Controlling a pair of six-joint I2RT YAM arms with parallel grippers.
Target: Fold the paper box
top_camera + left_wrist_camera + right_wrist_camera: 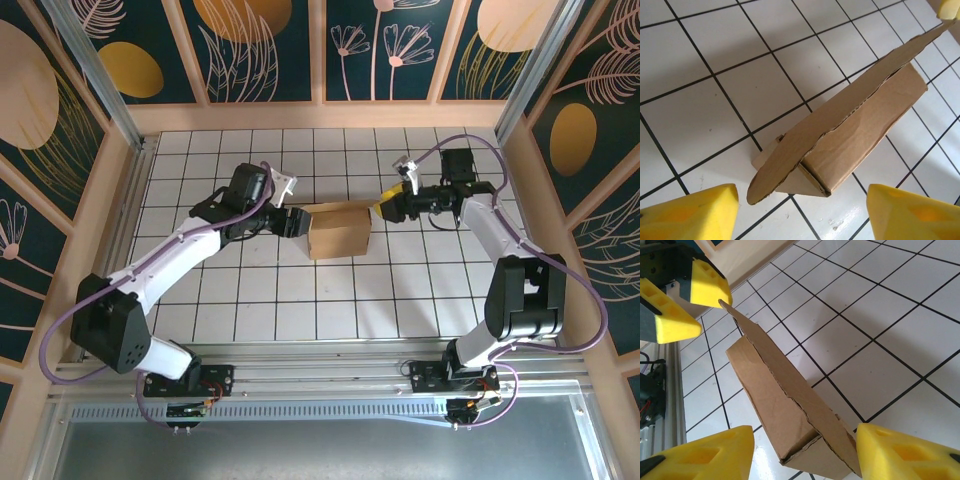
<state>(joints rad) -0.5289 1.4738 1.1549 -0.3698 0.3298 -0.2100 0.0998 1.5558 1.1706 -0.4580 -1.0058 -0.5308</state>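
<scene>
The left claw (800, 217) stands half open around one end of the paper box (860, 120), gripping nothing; the right claw (802, 455) does likewise at the opposite end.

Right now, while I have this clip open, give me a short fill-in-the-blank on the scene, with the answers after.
1. The paper box is made of plain ____ cardboard.
2. It rests on a table covered in white ____ with dark lines between them.
3. The left hand and the right hand sit at opposite ends of the box, and their fingers are coloured ____.

Missing words: brown; tiles; yellow.
</scene>
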